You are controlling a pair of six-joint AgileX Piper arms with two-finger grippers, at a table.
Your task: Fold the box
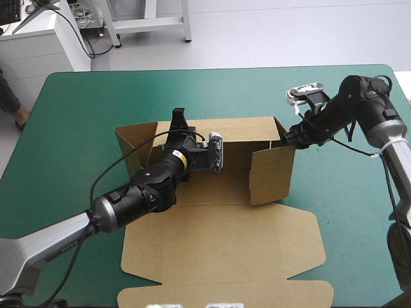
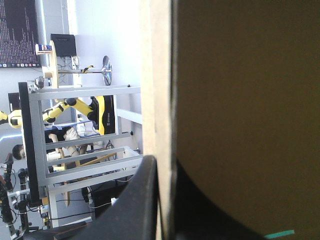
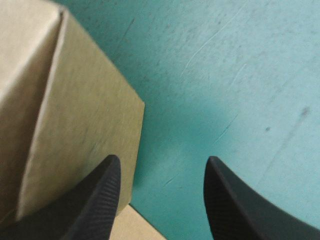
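Ribbed fingers (image 3: 97, 200) of my right gripper (image 3: 163, 159) gape beside the box's (image 3: 75, 115) matte brown wall; left gripper (image 2: 164, 167) pinches another wall.

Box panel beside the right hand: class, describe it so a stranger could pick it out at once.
On the teal-green table, the brown box sits mid-table, one wide sheet lying flat toward the near edge. At its right end, next to the open right hand, a side panel stands upright. Unlike the long far wall, which the left hand grips, it is short and ungripped.
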